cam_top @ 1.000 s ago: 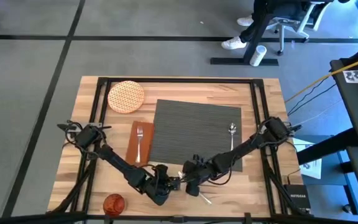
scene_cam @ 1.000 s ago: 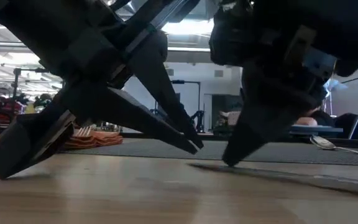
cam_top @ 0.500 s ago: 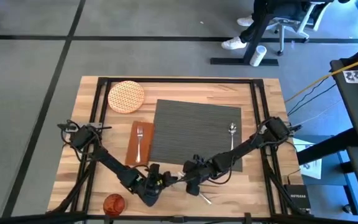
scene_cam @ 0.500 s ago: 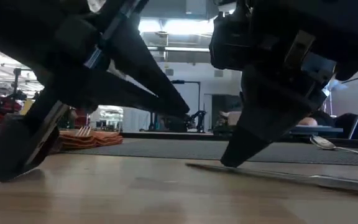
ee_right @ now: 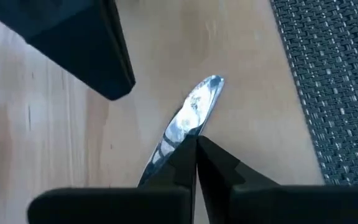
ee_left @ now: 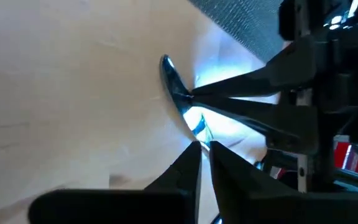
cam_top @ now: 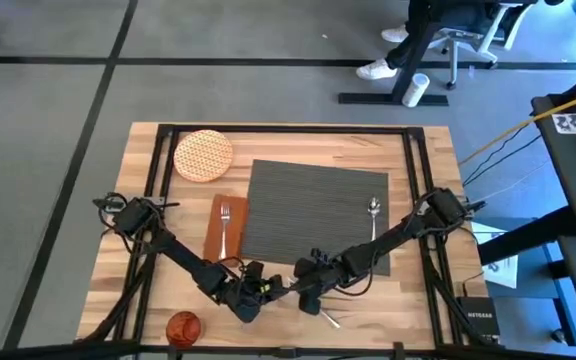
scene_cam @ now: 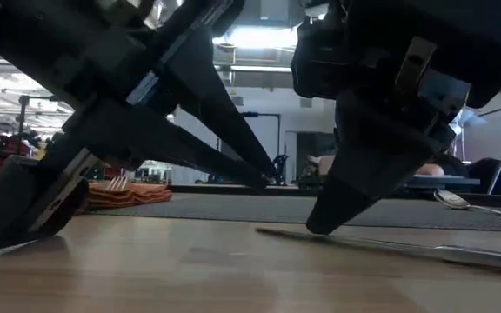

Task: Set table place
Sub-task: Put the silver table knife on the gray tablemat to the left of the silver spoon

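The dark grey placemat (cam_top: 313, 210) lies mid-table with the spoon (cam_top: 373, 213) on its right part. The fork (cam_top: 225, 222) lies on the brown napkin (cam_top: 218, 232) to its left. The orange-patterned plate (cam_top: 203, 155) sits at the far left, the orange cup (cam_top: 183, 326) at the near edge. The knife (ee_right: 194, 109) lies on the wood in front of the placemat. My right gripper (ee_right: 196, 140) is shut on its blade. My left gripper (ee_left: 204, 146) is shut, its tips (scene_cam: 263, 183) just above the table beside the knife's tip. My right gripper pinches the knife's blade (ee_right: 188, 127) between its two fingers, a little back from the tip (ee_right: 211, 84), which sticks out beyond them. The fingers slant down from the table's right side. The knife lies flat on the table (scene_cam: 364, 243).
Black rails (cam_top: 158, 180) run along the table's edges. Bare wood (cam_top: 398, 310) lies at the near right. Beyond the far edge, a person's legs and an office chair (cam_top: 448, 40) stand on the floor.
My left gripper has drawn back toward the table's left edge and risen, then come partway back toward the knife's tip and dipped.
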### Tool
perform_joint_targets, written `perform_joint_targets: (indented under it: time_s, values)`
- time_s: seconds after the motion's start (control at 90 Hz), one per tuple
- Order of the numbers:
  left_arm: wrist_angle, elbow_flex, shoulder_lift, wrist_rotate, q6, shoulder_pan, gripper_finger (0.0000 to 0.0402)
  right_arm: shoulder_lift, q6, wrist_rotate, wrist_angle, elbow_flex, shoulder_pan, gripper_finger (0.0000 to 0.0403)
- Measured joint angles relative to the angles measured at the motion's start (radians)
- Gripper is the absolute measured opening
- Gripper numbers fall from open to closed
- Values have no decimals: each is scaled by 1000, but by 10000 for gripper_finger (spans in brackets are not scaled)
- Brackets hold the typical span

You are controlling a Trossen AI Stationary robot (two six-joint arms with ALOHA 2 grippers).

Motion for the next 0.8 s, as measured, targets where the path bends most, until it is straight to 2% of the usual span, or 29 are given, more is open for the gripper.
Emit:
perform_joint_targets:
  time_s: [0.333,0.556,0.689,0.8]
  values:
    - [-25,3,-3,41,-34,31,105,0,5,-4,2,0,0,0]
    - [-50,3,-3,41,59,64,110,1,25,-8,6,0,0,0]
    - [-75,10,-3,42,65,78,110,1,26,-11,18,-1,0,0]
    - [-82,11,-3,85,72,86,109,2,31,-13,30,-1,0,0]
